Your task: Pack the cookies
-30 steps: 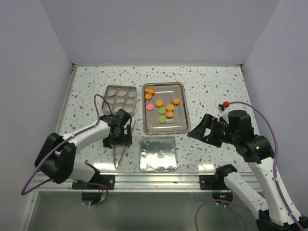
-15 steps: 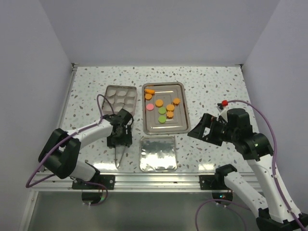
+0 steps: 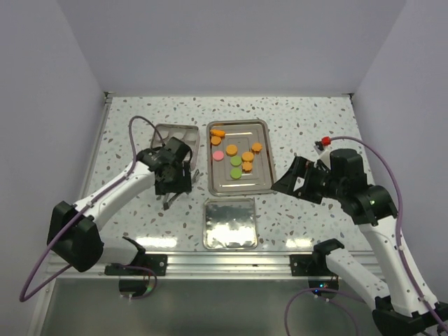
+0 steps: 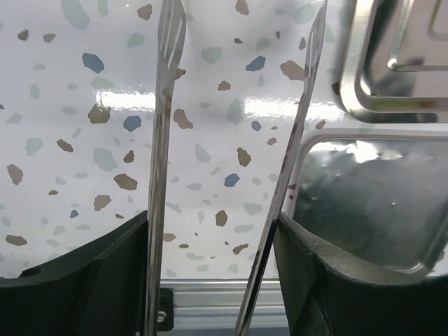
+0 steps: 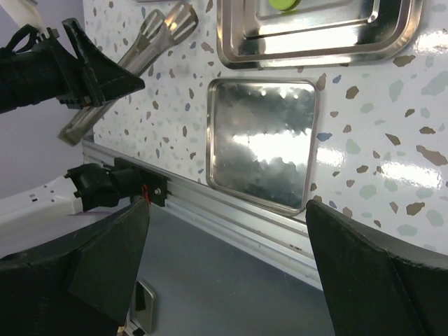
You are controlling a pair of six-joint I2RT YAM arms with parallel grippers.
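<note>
The cookies (image 3: 236, 160) lie in the steel tray (image 3: 262, 183): several orange, two green, one pink (image 3: 218, 155). One green cookie (image 5: 283, 3) shows at the top edge of the right wrist view. My left gripper (image 3: 171, 176) is part open around metal tongs (image 3: 167, 202) left of the tray, just in front of the grey box (image 3: 175, 138). In the left wrist view both tong arms (image 4: 164, 140) run between my fingers (image 4: 105, 280) above the table. My right gripper (image 3: 288, 185) is open and empty, right of the tray's near corner.
A shiny steel lid (image 3: 229, 222) lies flat in front of the tray; it also shows in the left wrist view (image 4: 371, 203) and the right wrist view (image 5: 262, 150). The aluminium rail (image 3: 231, 262) runs along the table's near edge. Walls close three sides.
My left gripper has moved away from the near edge toward the grey box, carrying the tongs with it. My right arm has shifted slightly.
</note>
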